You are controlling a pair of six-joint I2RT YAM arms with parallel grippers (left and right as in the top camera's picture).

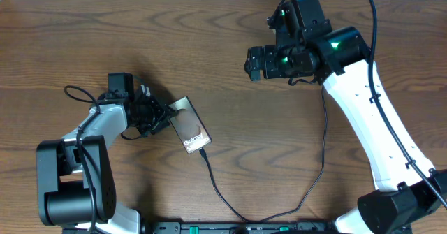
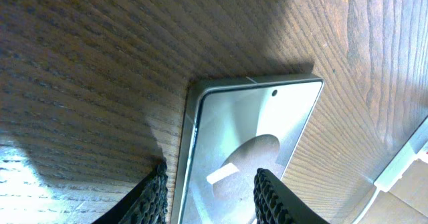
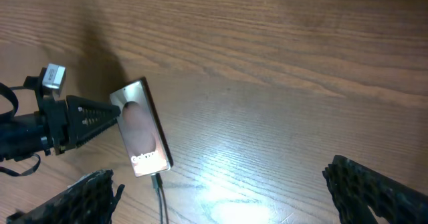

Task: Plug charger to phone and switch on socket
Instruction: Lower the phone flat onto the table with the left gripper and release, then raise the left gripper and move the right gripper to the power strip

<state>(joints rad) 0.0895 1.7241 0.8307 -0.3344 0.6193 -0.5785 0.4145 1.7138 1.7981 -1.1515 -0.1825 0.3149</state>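
Left gripper (image 2: 210,173) is down low on the bench (image 1: 265,157), its jaws set to a narrow gap. The phone (image 2: 249,127) lies straight ahead of them, screen up, the round mark showing. One finger (image 2: 155,192) sits on the wood just outside the phone's long edge. The other is over the glossy screen, so that edge and the near corner run in between the jaws. Whether they actually pinch the corner or only bracket it, I cannot tell. From the right wrist view, the tips meet the phone's near end.

At the phone's far end, away from the left jaws, the charger (image 1: 222,194) has its tip right up against the short edge and looks seated there. Its thin black cable trails off across the bench, looping round toward the right arm's side.

Right gripper (image 1: 254,63) hangs high above the bench, well apart from the phone. Its jaws are spread wide with nothing between them. In its own camera the phone and the left jaws sit out ahead and to one side of the gap, not inside it.
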